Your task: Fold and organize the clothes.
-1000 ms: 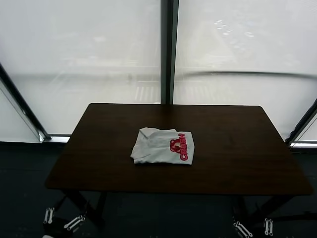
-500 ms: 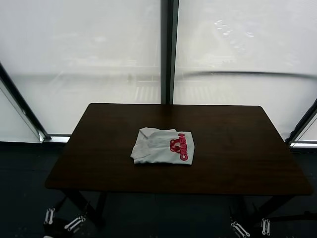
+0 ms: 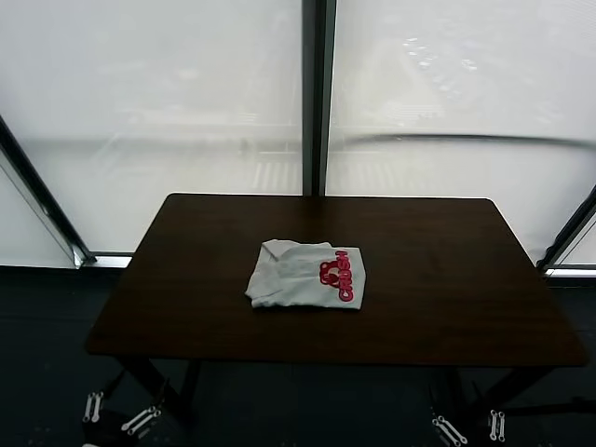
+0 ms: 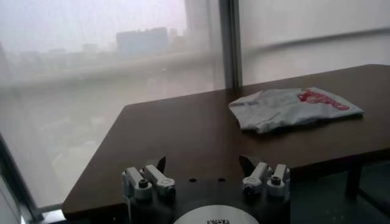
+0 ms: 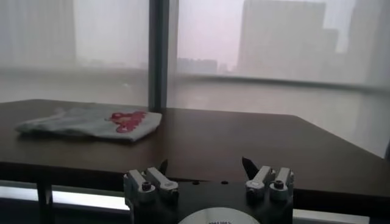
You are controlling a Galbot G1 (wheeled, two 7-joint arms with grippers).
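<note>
Pale grey-white cotton T-shirt (image 3: 305,275), red print up: lay folded, unmoved, mid dark wooden worktop (image 3: 447,298) (task seemingly complete). Both grippers' fingers wide, empty, parked below near edge.

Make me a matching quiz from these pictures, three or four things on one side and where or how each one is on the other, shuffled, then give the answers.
Things:
1. T-shirt
2. Table
3. Left gripper
4. Right gripper

Places or states:
A. Dark brown, standing in front of the big windows
B. Open and empty, low by the table's near left corner
C. Folded, red print up, lying mid-table
D. Open and empty, low by the table's near right corner

Pairs: 1-C, 2-A, 3-B, 4-D
</note>
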